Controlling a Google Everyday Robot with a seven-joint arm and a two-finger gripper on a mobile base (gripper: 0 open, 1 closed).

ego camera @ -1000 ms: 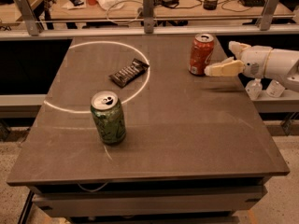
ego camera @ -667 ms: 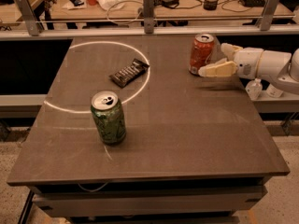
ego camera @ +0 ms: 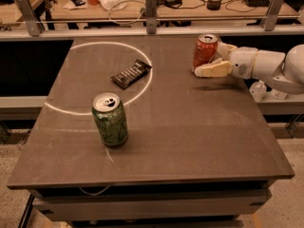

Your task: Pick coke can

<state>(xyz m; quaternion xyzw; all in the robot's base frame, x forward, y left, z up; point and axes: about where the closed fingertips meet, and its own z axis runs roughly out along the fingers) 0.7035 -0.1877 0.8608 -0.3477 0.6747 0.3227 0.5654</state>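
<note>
The coke can (ego camera: pixel 204 50), red-orange with a silver top, stands upright near the table's far right edge. My gripper (ego camera: pixel 210 61) reaches in from the right at the can's height. It is open, with its jaws on either side of the can. The near finger (ego camera: pixel 212 70) lies along the can's front at its base. The far finger (ego camera: pixel 227 47) shows just behind the can's right side. I cannot tell if the fingers touch the can.
A green patterned can (ego camera: pixel 110 119) stands front left of centre. A dark snack bar (ego camera: pixel 131 73) lies on a white circle line (ego camera: pixel 145 87) marked on the grey table (ego camera: pixel 199 137). A rail and cluttered desk run behind.
My gripper has moved left toward the coke can, so its fingers now straddle the can. The cans and snack bar have not moved.
</note>
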